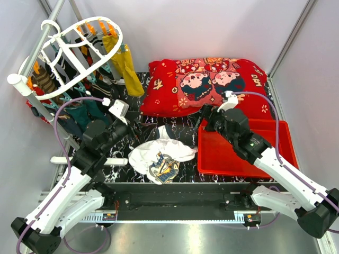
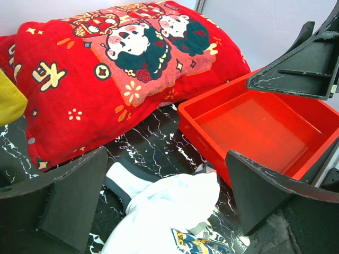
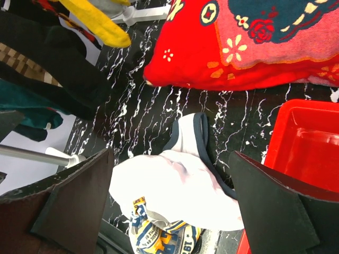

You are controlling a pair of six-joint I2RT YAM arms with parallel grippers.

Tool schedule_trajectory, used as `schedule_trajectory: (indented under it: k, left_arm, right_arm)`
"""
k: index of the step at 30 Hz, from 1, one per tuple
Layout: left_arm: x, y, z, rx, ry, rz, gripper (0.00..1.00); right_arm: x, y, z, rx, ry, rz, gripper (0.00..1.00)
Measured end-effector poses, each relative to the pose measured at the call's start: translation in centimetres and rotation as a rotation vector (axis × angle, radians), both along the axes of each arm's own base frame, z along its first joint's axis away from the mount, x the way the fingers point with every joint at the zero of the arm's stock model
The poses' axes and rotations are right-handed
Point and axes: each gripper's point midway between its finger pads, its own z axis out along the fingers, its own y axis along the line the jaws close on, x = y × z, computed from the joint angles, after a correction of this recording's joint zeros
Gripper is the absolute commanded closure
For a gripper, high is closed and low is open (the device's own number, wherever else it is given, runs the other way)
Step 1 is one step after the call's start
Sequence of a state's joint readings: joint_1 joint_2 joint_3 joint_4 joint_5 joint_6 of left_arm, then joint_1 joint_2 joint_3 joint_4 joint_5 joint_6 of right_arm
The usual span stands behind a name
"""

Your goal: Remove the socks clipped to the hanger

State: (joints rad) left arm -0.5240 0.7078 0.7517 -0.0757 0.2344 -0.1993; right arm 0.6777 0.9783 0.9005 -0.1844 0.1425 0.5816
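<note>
The white oval hanger hangs at the far left with socks clipped under it: long mustard-yellow ones, brown-striped, black striped and dark teal. In the right wrist view the yellow sock, a black sock and a teal sock hang at the upper left. My left gripper is open and empty, just right of the socks, over the table. My right gripper is open and empty at mid table, apart from the hanger.
A crumpled white garment with a blue and yellow print lies between the grippers. A red tray stands at the right, a red cartoon pillow at the back. A grey metal rail carries the hanger; its white foot lies on the table.
</note>
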Motion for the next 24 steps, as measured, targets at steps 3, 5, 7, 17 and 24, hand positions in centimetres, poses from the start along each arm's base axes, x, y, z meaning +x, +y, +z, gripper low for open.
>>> schedule_trajectory:
  k: [3,5,7,17,24]
  left_arm:
    - [0.0,0.0,0.0,0.000,0.000,0.003,0.01]
    - [0.0,0.0,0.0,0.000,0.000,0.003,0.01]
    - [0.0,0.1,0.1,-0.001,-0.003,0.003,0.01]
    - [-1.0,1.9,2.3,-0.035,-0.074,0.074,0.01]
    - [-6.5,5.4,4.9,-0.143,-0.114,0.101,0.01]
  right_arm:
    - [0.0,-0.2,0.0,-0.001,-0.002,-0.009,0.00]
    - [0.1,-0.3,0.1,0.000,-0.005,-0.014,0.00]
    - [0.0,-0.3,0.2,0.003,-0.007,-0.016,0.00]
    - [1.8,3.2,1.4,0.046,-0.009,0.071,0.09]
    - [5.5,9.4,3.0,0.134,-0.065,0.192,0.28]
